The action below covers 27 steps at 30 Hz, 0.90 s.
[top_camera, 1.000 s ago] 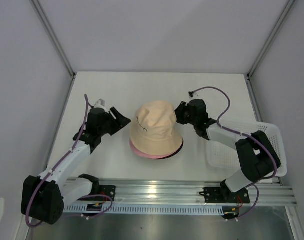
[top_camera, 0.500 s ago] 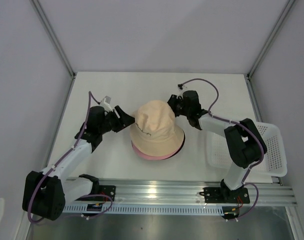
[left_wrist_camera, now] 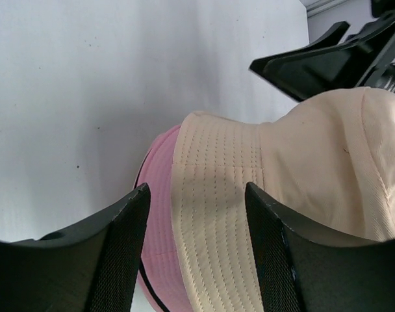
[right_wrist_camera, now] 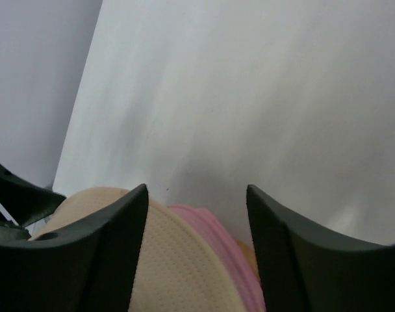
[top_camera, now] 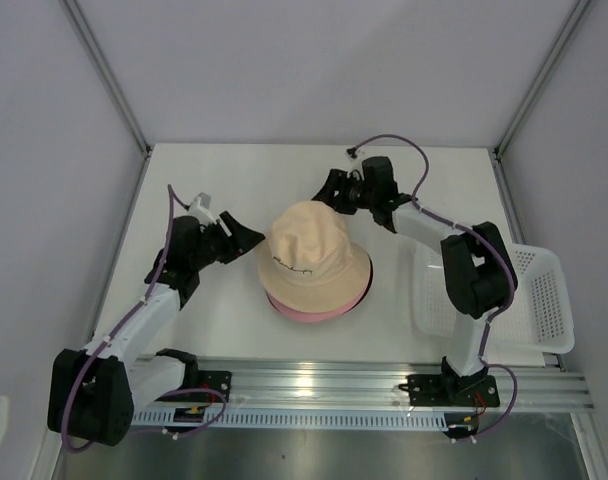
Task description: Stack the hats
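The beige hat [top_camera: 314,255] sits crown up on top of the pink hat [top_camera: 309,313], of which only the brim shows. A thin black edge of the black hat [left_wrist_camera: 151,289] peeks out under the pink brim. My left gripper [top_camera: 246,238] is open just left of the stack, and in the left wrist view the beige brim [left_wrist_camera: 210,214] lies in the gap between its jaws, unpinched. My right gripper [top_camera: 329,190] is open at the far side of the stack with the edge of the beige hat and the pink brim between its fingers, unpinched. The right wrist view looks down over the beige hat [right_wrist_camera: 178,260] and the pink brim [right_wrist_camera: 214,227].
A white perforated basket [top_camera: 544,300] stands at the right, beside the right arm. White walls with metal posts close off the table on three sides. A metal rail runs along the near edge.
My right gripper has opened and swung from the hat's right side round to its far side. The left gripper moved in towards the brim and drew back slightly.
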Each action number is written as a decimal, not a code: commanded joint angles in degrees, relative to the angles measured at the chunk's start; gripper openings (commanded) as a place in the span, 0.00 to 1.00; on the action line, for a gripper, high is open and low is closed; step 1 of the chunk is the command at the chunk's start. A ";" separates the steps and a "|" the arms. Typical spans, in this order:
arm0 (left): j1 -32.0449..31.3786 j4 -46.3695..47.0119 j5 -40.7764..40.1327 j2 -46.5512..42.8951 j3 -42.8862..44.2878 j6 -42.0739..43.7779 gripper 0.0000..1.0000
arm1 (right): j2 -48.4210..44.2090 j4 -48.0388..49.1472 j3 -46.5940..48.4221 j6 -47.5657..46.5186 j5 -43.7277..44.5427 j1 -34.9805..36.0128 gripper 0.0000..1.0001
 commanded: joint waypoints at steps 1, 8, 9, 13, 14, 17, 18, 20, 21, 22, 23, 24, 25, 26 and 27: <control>0.68 6.42 3.56 0.96 -0.72 -1.97 0.64 | -1.54 -7.93 5.45 -3.06 0.91 -5.68 0.67; 0.68 8.97 7.17 -1.76 -4.22 -5.92 0.67 | -12.60 -16.72 4.93 -3.67 0.73 -15.26 0.82; 0.68 9.23 8.04 -1.93 -4.49 -6.28 0.67 | -15.93 -18.55 3.36 -3.84 0.90 -15.62 0.84; 0.68 9.06 9.10 -2.20 -5.11 -6.81 0.67 | -25.59 -19.45 -4.81 -2.36 2.13 -15.45 0.91; 0.68 8.97 9.19 -2.11 -5.11 -6.81 0.68 | -27.63 -19.28 -6.83 -0.61 2.39 -15.53 0.91; 0.68 9.93 9.54 -1.76 -5.99 -7.42 0.67 | -35.36 -17.87 -14.48 3.00 1.70 -15.45 0.93; 0.68 10.37 9.54 -1.50 -6.51 -7.77 0.66 | -37.04 -17.52 -16.24 4.92 1.52 -15.27 0.93; 0.68 11.25 9.98 -1.06 -6.69 -8.30 0.60 | -41.94 -18.56 -20.02 6.52 3.70 -14.22 0.94; 0.68 11.34 9.98 -0.80 -6.69 -8.39 0.57 | -43.63 -19.36 -21.17 7.83 4.24 -13.78 0.95; 0.68 11.34 9.98 -0.71 -7.04 -8.39 0.53 | -45.21 -19.62 -22.22 8.63 4.85 -13.25 0.95; 0.59 11.08 9.11 -0.71 -7.13 -8.39 0.44 | -48.01 -19.98 -24.41 9.59 6.60 -12.12 0.95; 0.59 9.95 8.50 -0.71 -7.13 -8.22 0.38 | -49.43 -20.33 -25.39 10.82 7.48 -11.50 0.95; 0.59 9.50 7.88 -0.79 -7.31 -8.04 0.33 | -50.75 -20.07 -26.61 13.44 8.02 -10.88 0.95; 0.59 9.32 7.53 -0.88 -7.74 -7.87 0.28 | -52.07 -19.81 -28.89 14.86 9.15 -10.27 0.95; 0.59 9.50 7.44 -0.97 -7.92 -7.69 0.21 | -54.60 -19.28 -30.04 16.18 10.12 -8.52 0.95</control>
